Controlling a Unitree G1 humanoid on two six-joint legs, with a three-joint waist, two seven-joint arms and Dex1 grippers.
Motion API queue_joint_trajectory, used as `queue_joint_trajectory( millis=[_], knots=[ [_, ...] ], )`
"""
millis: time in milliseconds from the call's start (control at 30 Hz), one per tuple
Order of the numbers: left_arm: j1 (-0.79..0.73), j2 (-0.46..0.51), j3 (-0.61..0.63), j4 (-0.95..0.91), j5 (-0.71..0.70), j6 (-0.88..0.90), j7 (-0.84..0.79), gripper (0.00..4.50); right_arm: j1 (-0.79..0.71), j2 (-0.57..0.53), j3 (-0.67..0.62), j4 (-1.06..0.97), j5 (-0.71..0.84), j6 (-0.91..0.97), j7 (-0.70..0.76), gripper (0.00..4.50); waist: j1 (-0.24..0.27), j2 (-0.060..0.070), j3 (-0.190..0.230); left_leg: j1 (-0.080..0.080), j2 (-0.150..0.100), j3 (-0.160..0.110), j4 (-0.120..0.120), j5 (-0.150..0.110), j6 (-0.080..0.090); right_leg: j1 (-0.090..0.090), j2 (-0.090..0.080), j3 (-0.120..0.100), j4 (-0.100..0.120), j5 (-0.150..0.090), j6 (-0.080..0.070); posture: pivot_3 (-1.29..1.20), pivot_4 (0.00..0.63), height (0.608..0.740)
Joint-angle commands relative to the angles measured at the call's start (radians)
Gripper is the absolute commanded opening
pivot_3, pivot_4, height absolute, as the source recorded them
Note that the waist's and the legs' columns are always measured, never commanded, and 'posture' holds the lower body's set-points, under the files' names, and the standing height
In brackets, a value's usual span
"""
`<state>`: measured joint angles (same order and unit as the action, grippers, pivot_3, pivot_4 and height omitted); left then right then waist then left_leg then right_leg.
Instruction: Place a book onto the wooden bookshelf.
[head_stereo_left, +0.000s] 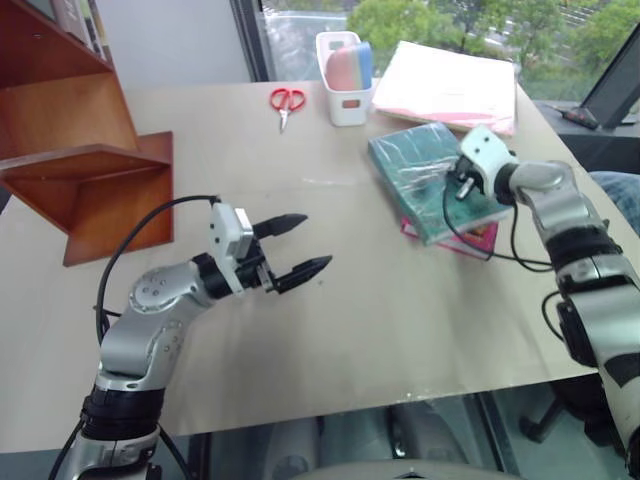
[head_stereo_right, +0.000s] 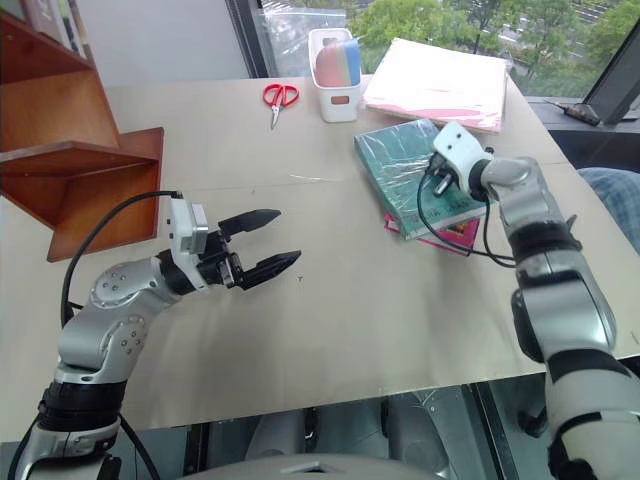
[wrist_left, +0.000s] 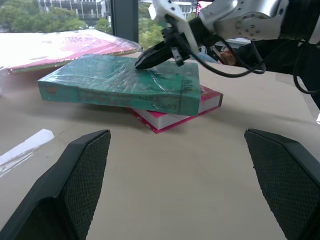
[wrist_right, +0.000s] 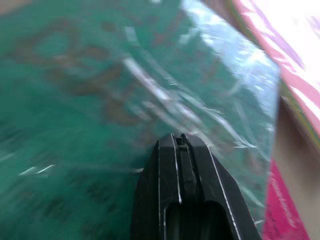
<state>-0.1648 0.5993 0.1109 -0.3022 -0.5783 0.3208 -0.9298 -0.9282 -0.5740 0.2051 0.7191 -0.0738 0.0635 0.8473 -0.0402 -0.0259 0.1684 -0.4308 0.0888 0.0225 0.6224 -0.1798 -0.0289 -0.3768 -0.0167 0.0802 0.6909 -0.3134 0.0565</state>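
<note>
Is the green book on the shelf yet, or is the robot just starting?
Just starting. Nothing looks done: the teal book lies on the table, on top of a pink book, far from the wooden bookshelf. In hand: the right claw, shut, is over its cover. The left claw waits open. Left: grab it, carry it, shelve it.

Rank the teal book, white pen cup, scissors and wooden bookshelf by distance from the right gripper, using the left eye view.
1. teal book, directly under the right gripper.
2. white pen cup, beyond the book.
3. scissors, farther left.
4. wooden bookshelf, far left.
</note>
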Motion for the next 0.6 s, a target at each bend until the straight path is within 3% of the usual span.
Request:
queue_joint_trajectory(
  millis=[33,167,400,600],
  knots=[
    [0.010,0.004,0.018,-0.049,-0.007,-0.015,0.006,4.50,0.141,-0.011,0.042,-0.127,0.004,0.070,0.112,0.02,0.000,-0.001,-0.002,0.001,0.000,0.000,0.000,0.000,0.000,0.000,0.000,0.000,0.001,0.000,0.000,0.00,0.150,0.740],
    [-0.008,0.000,0.005,-0.033,-0.006,-0.014,-0.002,4.50,0.229,-0.025,0.025,-0.220,0.000,0.095,0.096,0.02,0.000,-0.004,-0.006,0.003,0.000,0.000,0.002,0.000,0.000,0.001,0.000,0.000,0.004,0.000,0.000,0.00,0.150,0.740],
    [-0.046,-0.001,-0.026,-0.010,-0.017,0.048,-0.002,4.50,0.245,-0.041,-0.035,-0.249,0.012,0.076,0.059,0.02,0.003,-0.006,-0.007,0.015,0.000,0.000,0.003,0.000,0.000,0.015,0.000,0.000,0.002,0.000,0.000,0.00,0.150,0.740],
    [-0.080,-0.021,-0.042,0.000,-0.042,0.144,0.036,4.50,0.276,-0.051,-0.171,-0.451,0.155,0.113,0.076,0.02,0.007,-0.005,-0.006,0.014,0.000,0.000,0.002,0.000,0.000,0.014,0.000,0.000,0.002,0.000,0.000,0.00,0.150,0.740]
  ],
)
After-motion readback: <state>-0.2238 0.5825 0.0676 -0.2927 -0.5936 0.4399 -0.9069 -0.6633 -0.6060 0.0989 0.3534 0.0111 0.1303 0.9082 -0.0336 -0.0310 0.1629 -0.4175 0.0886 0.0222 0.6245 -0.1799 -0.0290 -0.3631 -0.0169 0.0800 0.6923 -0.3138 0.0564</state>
